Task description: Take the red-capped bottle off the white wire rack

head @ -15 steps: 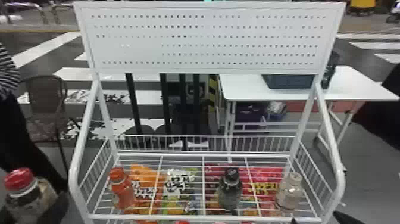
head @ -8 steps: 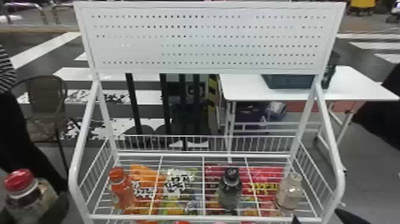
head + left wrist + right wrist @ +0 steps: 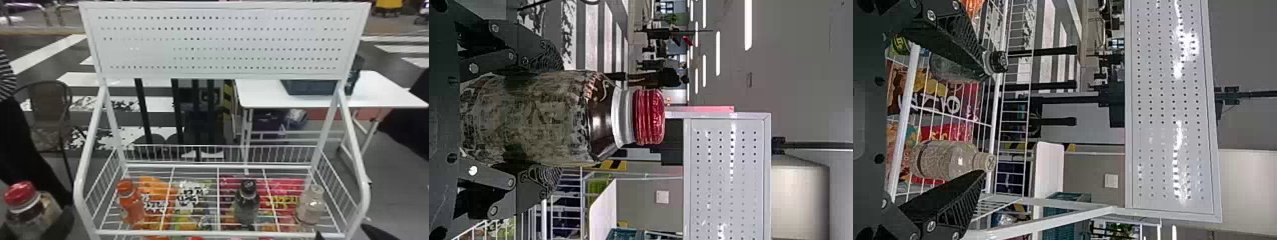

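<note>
The red-capped bottle (image 3: 32, 215) stands roughly upright outside the white wire rack (image 3: 83, 191), beyond its left side, with my left gripper (image 3: 63, 223) around it. In the left wrist view, my left gripper (image 3: 554, 120) is shut on the body of the bottle (image 3: 529, 117), and the red cap is uncovered. At the rack's front right corner is my right gripper (image 3: 343, 230). The right wrist view has my right gripper (image 3: 988, 123) open, its fingers spread with nothing gripped; a clear bottle (image 3: 948, 159) and a black-capped bottle (image 3: 955, 67) stand beyond them.
An orange bottle (image 3: 130, 202), a black-capped bottle (image 3: 246, 204) and a pale bottle (image 3: 310, 206) stand on the rack's wire shelf, snack bags below it. The perforated panel (image 3: 223, 41) rises at the back. A white table (image 3: 376, 92) stands behind.
</note>
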Robot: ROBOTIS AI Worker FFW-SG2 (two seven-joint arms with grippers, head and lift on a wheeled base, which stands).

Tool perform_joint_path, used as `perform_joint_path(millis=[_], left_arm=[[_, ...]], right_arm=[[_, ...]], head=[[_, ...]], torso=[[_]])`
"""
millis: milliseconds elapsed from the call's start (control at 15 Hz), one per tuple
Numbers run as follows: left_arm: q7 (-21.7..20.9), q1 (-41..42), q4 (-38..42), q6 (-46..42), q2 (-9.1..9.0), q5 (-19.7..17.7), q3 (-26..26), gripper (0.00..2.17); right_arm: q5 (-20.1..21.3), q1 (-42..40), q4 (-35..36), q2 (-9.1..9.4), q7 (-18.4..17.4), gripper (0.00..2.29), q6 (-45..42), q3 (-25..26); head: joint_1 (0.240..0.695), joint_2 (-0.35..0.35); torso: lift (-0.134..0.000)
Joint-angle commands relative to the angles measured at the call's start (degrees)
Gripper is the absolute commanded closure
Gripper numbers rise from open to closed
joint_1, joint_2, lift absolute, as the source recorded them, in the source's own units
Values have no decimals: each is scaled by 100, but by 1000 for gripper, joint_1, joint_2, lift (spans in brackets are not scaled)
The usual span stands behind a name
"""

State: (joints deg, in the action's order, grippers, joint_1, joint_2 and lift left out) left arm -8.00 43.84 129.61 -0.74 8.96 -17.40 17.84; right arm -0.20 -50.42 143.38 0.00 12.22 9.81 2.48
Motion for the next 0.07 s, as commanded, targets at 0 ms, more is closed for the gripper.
perform_joint_path(millis=[0], left_arm=[[0, -7, -15, 0, 0, 0, 9, 1798]], right_arm=[[-16, 6, -12, 5, 0, 151, 0, 15]], head=[[499, 0]], torso=[[0]])
